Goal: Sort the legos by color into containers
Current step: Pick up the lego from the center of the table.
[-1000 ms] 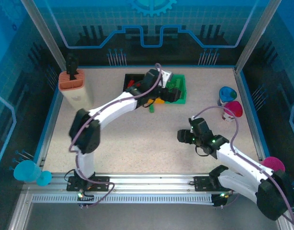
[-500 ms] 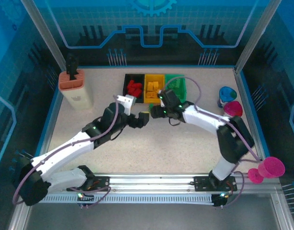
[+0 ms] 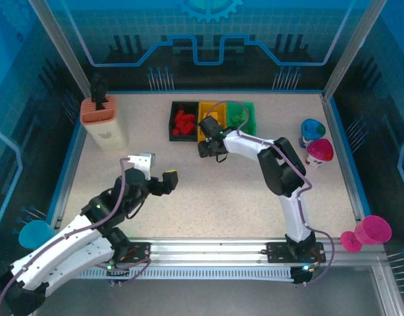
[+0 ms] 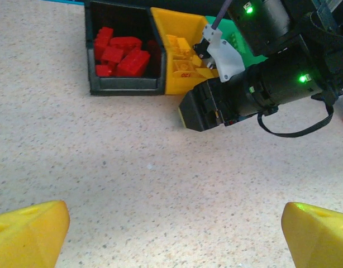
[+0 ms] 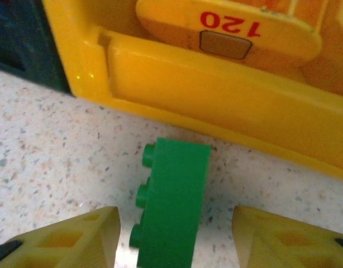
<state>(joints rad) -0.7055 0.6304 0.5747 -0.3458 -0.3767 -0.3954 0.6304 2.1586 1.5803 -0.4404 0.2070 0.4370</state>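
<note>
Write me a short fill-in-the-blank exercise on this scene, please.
1. The brick lying between the right gripper's fingers is ____.
2. The bin just beyond that brick is ____.
3. The black bin holds ____ bricks.
4. The left gripper is ____ and holds nothing.
Missing words: green; yellow; red; open.

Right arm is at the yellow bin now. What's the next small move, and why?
Probably close the right gripper on the green brick: it lies on the table between the open fingers, just in front of the yellow bin, not yet gripped.
</note>
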